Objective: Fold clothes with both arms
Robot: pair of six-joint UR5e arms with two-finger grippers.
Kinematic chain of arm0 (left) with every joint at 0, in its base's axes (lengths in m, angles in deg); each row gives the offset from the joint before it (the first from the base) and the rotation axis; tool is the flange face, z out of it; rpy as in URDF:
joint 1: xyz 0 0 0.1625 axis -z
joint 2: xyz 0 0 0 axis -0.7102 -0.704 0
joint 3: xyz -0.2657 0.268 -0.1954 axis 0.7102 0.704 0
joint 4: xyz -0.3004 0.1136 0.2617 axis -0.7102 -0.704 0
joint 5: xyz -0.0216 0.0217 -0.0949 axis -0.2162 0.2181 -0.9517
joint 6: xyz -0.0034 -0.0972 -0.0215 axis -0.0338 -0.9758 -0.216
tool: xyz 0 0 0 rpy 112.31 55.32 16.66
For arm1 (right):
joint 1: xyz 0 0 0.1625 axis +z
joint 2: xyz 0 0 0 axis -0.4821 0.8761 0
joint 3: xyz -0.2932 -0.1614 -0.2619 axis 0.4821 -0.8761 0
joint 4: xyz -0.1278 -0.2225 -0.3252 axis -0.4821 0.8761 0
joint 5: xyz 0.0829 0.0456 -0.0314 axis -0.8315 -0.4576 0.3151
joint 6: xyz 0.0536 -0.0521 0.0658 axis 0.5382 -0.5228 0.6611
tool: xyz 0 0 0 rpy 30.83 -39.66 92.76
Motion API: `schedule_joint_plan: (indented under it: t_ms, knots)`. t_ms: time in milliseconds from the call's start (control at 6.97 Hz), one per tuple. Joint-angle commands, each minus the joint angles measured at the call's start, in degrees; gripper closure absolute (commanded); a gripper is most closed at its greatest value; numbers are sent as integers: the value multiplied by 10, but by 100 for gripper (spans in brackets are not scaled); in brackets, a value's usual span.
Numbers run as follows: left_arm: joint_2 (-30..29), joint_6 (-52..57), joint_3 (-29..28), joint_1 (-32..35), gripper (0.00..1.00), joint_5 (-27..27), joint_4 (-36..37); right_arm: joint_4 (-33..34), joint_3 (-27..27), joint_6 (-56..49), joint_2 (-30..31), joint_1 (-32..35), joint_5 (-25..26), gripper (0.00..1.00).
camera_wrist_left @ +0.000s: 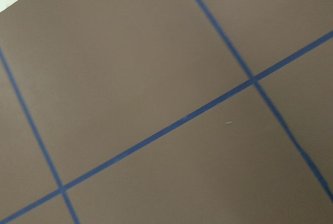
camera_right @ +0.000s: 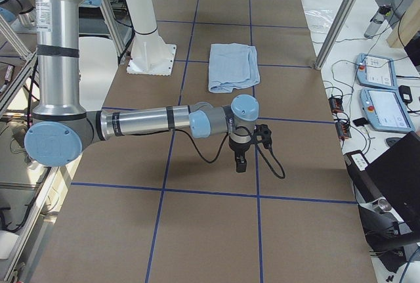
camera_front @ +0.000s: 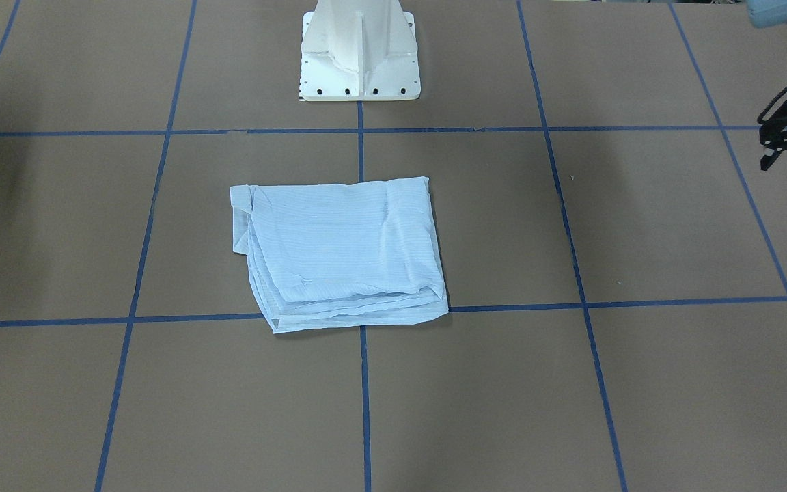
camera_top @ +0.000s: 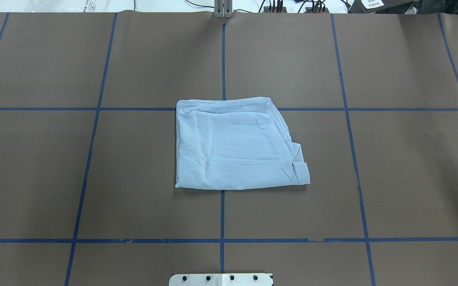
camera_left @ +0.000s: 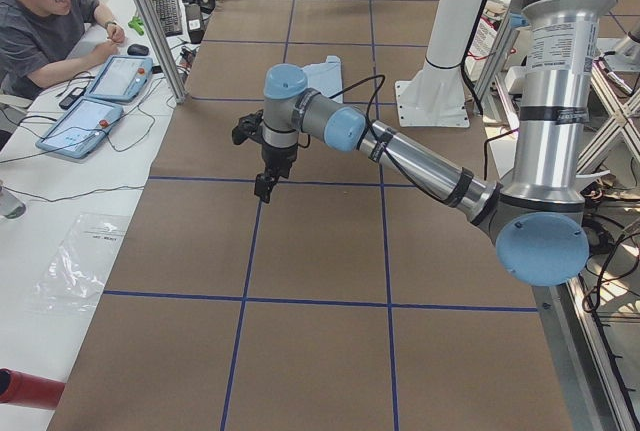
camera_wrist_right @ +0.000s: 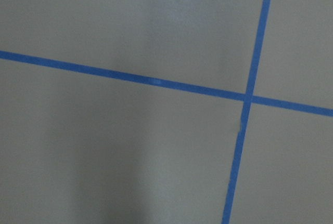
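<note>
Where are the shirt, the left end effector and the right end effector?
shirt [camera_top: 233,147], overhead exterior view, middle of the folded top layer.
left end effector [camera_left: 264,189], exterior left view, between its fingertips.
right end effector [camera_right: 241,163], exterior right view, between its fingertips.

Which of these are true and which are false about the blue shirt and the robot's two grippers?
1. The shirt lies folded in a flat bundle on the table. True.
2. The left gripper is holding the shirt. False: it hangs far off to the side over bare table and touches no cloth.
3. The shirt covers a crossing of the blue tape lines. True.
4. The right gripper rests on top of the shirt. False: it hangs over the table, well apart from the shirt.
</note>
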Motion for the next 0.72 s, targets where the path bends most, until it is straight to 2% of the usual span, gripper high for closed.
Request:
schedule_joint_plan:
  t_ms: [0,143,287,430,574]
  knots:
    - [18,104,-50,69,0,-9,-8,25,4,-40,22,39,-16,0]
    - [21,140,-75,100,0,-16,-3,95,13,-107,16,80,-20,0]
    - [41,141,-78,108,0,-42,0,181,51,-126,12,89,-14,0]
    - [60,140,-65,113,0,-76,-6,194,73,-123,34,91,-7,0]
    - [61,138,-65,113,0,-84,-4,190,69,-121,46,90,-7,0]
